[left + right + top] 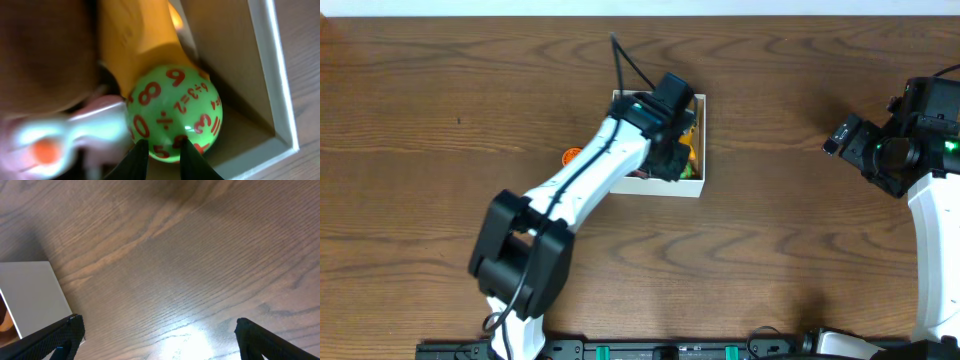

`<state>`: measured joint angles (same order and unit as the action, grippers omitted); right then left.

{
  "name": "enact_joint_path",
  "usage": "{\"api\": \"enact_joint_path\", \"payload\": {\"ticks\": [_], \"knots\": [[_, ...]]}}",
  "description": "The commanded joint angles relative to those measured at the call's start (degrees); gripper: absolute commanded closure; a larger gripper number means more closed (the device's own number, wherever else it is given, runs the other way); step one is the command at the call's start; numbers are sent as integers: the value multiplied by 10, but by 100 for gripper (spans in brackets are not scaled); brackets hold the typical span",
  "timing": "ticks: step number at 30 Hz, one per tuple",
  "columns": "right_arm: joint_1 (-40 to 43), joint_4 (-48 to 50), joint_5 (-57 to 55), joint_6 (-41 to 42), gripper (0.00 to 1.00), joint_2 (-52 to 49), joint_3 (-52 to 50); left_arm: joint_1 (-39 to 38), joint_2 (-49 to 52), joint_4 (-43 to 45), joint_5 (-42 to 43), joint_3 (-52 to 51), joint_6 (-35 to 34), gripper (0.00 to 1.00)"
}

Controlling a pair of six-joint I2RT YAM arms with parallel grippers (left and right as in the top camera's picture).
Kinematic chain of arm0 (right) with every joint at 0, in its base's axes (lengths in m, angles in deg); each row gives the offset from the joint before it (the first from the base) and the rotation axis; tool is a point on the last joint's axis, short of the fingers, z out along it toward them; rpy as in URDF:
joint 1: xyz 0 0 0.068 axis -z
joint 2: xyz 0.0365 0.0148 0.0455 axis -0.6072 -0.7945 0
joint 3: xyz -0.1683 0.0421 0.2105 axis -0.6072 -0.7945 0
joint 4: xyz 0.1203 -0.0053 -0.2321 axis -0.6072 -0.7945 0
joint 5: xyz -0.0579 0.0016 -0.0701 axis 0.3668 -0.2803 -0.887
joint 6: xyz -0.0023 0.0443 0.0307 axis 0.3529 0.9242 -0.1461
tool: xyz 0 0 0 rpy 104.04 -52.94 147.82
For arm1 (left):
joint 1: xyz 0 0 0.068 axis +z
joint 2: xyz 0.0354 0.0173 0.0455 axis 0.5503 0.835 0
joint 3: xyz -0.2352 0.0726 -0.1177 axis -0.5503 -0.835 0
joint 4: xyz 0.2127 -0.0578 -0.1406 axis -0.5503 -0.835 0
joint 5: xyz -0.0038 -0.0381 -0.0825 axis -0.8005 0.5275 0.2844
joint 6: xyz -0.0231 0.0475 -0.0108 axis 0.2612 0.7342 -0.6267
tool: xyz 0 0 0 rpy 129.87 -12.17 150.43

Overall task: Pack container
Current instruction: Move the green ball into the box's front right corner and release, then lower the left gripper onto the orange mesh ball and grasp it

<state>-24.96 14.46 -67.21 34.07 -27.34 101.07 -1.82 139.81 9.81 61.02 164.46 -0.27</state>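
Left gripper is down inside the box, fingers drawn close with only a slim gap, tips at the near edge of a green ball; whether they pinch it, I can't tell. Red print all over that ball: 8, 6, 3, 5, a division sign, and what reads as 6÷3=2. Behind it a yellow-orange toy, to its left a pale blurred thing. Around them the container: square, shallow, white rim, brown floor, no long side, sitting mid-table, edges nearly in line with the table's. Right gripper hangs wide open over bare wood, well off to the container's right.
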Motion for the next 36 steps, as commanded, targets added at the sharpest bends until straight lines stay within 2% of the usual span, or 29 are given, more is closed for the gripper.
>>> {"api": "enact_joint_path", "payload": {"ticks": [1,4,10,13,14,18,22,24,26,29,36], "knots": [[3,1,2,5,1,-2,0,-20,54,6,6,-3,-3,80],[3,1,2,5,1,-2,0,-23,60,9,6,-2,-3,87],[3,1,2,5,1,-2,0,-12,10,7,6,4,-3,86],[3,1,2,5,1,-2,0,-7,-34,7,6,6,-3,83],[3,1,2,5,1,-2,0,-5,-52,7,6,6,-3,76],[3,1,2,5,1,-2,0,5,-130,0,-10,7,-3,62],[3,1,2,5,1,-2,0,25,-206,-39,-93,7,-3,39],[3,1,2,5,1,-2,0,42,-230,-64,-134,7,-3,34],[3,1,2,5,1,-2,0,68,-245,-94,-165,7,-3,31],[3,1,2,5,1,-2,0,126,-244,-130,-168,2,-6,29],[3,1,2,5,1,-2,0,233,-185,-106,-64,-44,-7,29]]}}
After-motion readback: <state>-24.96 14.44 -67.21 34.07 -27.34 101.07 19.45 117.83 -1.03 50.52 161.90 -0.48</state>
